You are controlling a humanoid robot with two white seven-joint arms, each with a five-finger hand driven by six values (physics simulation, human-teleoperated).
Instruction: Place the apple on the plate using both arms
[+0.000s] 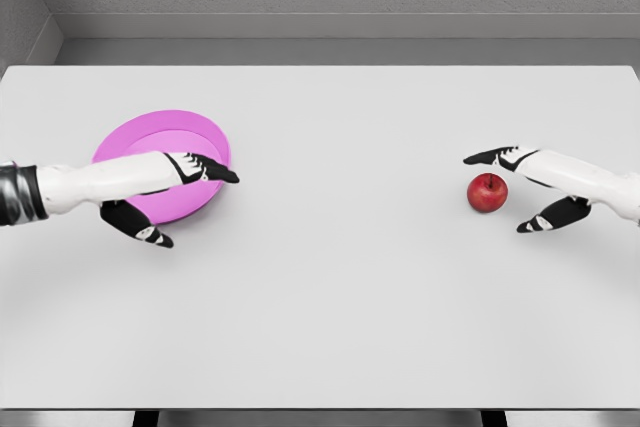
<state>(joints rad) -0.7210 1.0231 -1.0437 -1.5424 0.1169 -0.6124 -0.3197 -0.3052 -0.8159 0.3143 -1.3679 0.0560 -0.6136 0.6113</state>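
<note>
No readable text, no labels, no numbers (plain rendered surfaces throughout)

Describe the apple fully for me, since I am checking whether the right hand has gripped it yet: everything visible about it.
The apple is small, round, glossy red, with a dark dimple at its top, so it sits upright. It rests on the white table, right of centre, far from the pink plate. The right hand brackets it, fingers open above and thumb below, but a gap shows on both sides; nothing grips it.
</note>
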